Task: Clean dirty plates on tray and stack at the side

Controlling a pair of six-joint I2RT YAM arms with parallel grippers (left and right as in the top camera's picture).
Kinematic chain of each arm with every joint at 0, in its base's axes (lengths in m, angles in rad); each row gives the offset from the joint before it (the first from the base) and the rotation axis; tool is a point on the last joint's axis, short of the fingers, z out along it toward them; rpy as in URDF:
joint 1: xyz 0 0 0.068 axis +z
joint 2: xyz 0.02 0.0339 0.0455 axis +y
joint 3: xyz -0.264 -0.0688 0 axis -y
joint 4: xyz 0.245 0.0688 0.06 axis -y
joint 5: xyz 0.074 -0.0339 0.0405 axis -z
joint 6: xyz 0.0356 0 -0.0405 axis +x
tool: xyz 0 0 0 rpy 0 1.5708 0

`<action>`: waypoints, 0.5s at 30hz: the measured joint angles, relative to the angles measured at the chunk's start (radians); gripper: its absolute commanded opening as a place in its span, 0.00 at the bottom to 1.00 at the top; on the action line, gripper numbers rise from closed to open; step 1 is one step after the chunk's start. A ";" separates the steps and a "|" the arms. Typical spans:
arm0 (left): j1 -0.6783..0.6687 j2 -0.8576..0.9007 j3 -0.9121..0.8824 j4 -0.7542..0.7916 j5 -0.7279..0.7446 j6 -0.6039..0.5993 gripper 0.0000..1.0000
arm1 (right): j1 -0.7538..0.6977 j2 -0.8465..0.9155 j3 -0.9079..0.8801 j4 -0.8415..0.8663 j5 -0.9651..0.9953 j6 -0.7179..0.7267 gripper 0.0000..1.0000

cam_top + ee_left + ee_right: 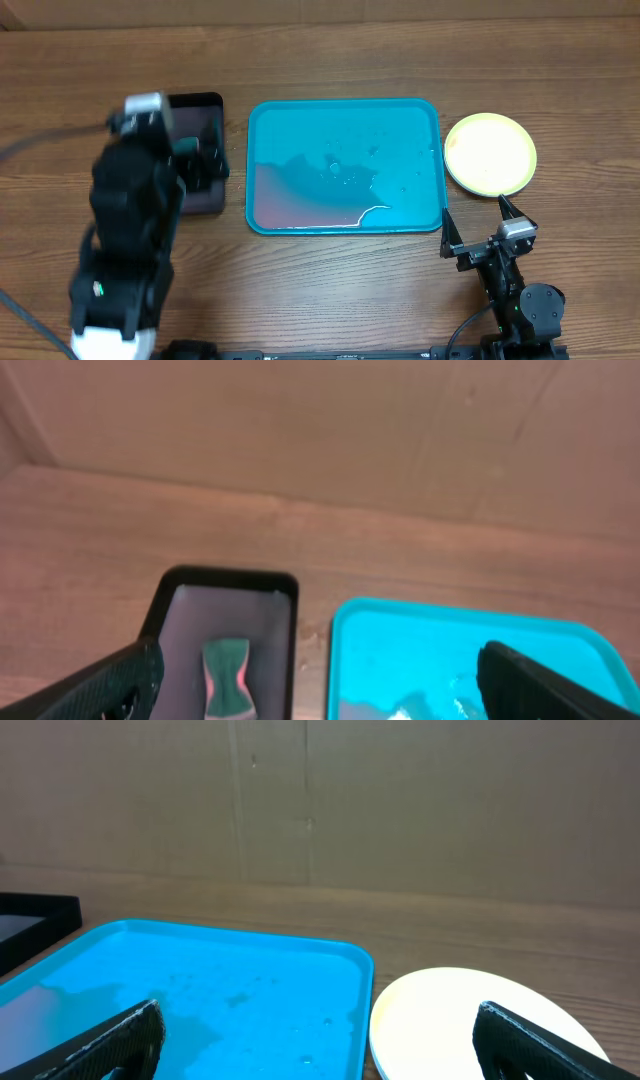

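Note:
The turquoise tray (300,125) lies at the table's middle, with no plate on it, only water drops and a pinkish pool at its near left. The plates (490,153) sit to its right on the table; a pale top plate with a yellow-green rim shows, and I cannot tell how many lie under it. My right gripper (476,214) is open and empty, near of the plates; its wrist view shows the tray (200,990) and the plates (450,1020) between its fingers (320,1055). My left gripper (203,160) is open and empty over the black tray.
A small black tray (205,105) lies left of the turquoise tray. In it lies a green and pink sponge (226,675), seen in the left wrist view between the open fingers (330,700). A cardboard wall stands behind the table.

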 measured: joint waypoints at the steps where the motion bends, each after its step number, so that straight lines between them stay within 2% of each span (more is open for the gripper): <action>1: 0.018 -0.047 -0.066 0.033 0.011 0.000 1.00 | 0.000 0.000 0.000 0.000 0.000 0.000 1.00; 8: 0.100 -0.429 -0.515 0.311 0.050 0.003 1.00 | 0.000 0.000 0.000 -0.001 0.000 0.002 1.00; 15: 0.105 -0.690 -0.823 0.440 0.061 0.068 1.00 | 0.000 0.000 0.000 -0.001 0.000 0.003 1.00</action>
